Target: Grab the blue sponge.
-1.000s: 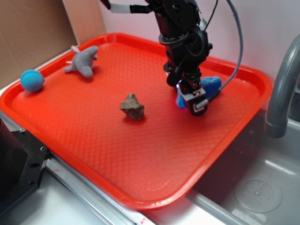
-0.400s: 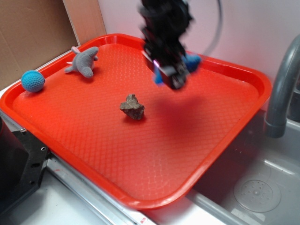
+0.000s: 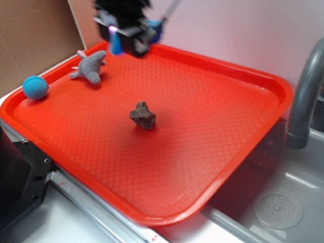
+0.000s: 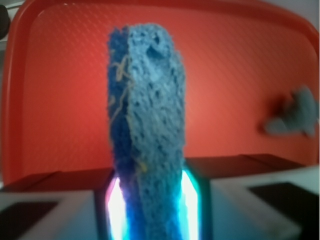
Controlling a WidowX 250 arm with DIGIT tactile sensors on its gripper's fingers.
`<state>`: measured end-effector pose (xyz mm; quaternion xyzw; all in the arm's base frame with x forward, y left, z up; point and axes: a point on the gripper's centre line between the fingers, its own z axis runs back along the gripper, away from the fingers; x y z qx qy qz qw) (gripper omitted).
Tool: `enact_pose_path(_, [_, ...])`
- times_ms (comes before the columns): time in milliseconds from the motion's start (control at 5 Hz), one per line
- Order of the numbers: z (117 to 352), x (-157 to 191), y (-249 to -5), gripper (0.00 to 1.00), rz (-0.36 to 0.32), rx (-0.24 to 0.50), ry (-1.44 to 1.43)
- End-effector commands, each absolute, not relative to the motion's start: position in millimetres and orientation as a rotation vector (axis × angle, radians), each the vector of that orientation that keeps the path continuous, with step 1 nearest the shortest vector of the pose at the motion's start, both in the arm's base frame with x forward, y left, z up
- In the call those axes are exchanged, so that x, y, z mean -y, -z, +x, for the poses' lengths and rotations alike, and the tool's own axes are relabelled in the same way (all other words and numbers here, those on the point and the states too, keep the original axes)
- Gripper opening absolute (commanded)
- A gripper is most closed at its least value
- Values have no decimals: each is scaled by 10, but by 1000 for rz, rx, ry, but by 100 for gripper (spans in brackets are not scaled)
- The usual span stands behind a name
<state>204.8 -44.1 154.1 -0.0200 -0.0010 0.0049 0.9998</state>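
My gripper (image 3: 129, 40) hangs in the air over the back left part of the red tray (image 3: 243, 76), shut on the blue sponge (image 3: 117, 45). Only small blue ends of the sponge show at either side of the fingers in the exterior view. In the wrist view the blue sponge (image 4: 147, 115) stands long and porous between the two lit pads (image 4: 115, 205), squeezed at its base, and the gripper (image 4: 150, 210) is closed tight against both of its sides.
A brown rock (image 3: 143, 115) lies near the tray's middle. A grey plush animal (image 3: 91, 66) sits at the back left, also visible as a plush animal (image 4: 295, 115) at the right of the wrist view. A teal crocheted ball (image 3: 35, 87) rests at the left rim. A grey faucet (image 3: 304, 96) and sink stand at right.
The gripper has lifted the sponge off the tray's right back area and carried it up and to the left, over the back left corner.
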Motion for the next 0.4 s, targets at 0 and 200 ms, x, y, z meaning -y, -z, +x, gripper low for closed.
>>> enact_pose_path(0, [1702,376,-1839,0,12,42,-94])
enact_pose_path(200, [1774,380,-1774,0,7,32,-51])
